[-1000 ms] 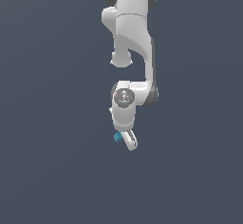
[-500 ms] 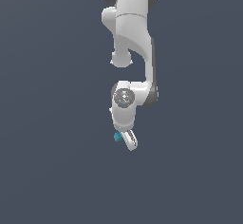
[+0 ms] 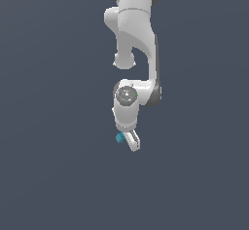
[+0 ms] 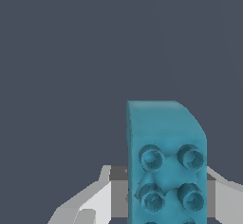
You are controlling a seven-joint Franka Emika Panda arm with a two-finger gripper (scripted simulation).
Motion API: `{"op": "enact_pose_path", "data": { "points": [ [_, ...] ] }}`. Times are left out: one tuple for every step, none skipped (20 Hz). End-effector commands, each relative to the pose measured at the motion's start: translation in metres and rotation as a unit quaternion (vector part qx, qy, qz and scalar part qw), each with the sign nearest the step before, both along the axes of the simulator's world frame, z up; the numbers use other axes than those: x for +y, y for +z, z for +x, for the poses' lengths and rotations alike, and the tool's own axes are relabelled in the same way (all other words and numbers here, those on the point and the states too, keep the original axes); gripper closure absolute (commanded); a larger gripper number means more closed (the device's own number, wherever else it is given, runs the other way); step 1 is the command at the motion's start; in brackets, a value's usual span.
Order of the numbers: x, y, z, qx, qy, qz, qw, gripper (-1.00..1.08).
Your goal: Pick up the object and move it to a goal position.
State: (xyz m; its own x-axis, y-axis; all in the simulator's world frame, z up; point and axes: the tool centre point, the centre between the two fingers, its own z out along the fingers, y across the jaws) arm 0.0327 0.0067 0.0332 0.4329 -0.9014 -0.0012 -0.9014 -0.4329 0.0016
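arm (image 3: pixel 131 53) hanging downward, fingers (image 3: pixel 132 141) clamped on block (image 4: pixel 166 161)

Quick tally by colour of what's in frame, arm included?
Teal-blue: 1, the studded block, sitting between the jaws of the gripper
White: 1, the robot arm
Total: 2

White arm (image 3: pixel 133 34) hangs downward; hand (image 3: pixel 130 141) tilted, fingers clamped.
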Motion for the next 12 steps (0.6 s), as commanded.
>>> {"op": "enact_pose_path", "data": {
  "points": [
    [-0.002,0.008,-0.005,-0.001,0.000,0.000,1.0000,1.08],
    [-0.002,0.012,-0.008,-0.001,0.000,0.000,1.0000,1.08],
    [-0.003,0.016,-0.011,-0.001,0.000,0.000,1.0000,1.08],
    [-0.004,0.021,-0.014,-0.001,0.000,0.000,1.0000,1.08],
    [-0.005,0.026,-0.017,-0.001,0.000,0.000,1.0000,1.08],
    [-0.006,0.031,-0.021,-0.001,0.000,0.001,1.0000,1.08],
    [-0.008,0.037,-0.025,-0.001,0.000,0.001,1.0000,1.08],
    [-0.009,0.043,-0.029,-0.001,0.000,0.001,1.0000,1.08],
    [-0.010,0.049,-0.034,-0.001,0.000,0.001,1.0000,1.08],
    [-0.012,0.056,-0.039,-0.001,0.000,0.001,1.0000,1.08],
    [-0.013,0.063,-0.044,-0.001,0.000,0.001,1.0000,1.08],
    [-0.014,0.070,-0.049,-0.001,0.000,0.001,1.0000,1.08]
  ]
}}
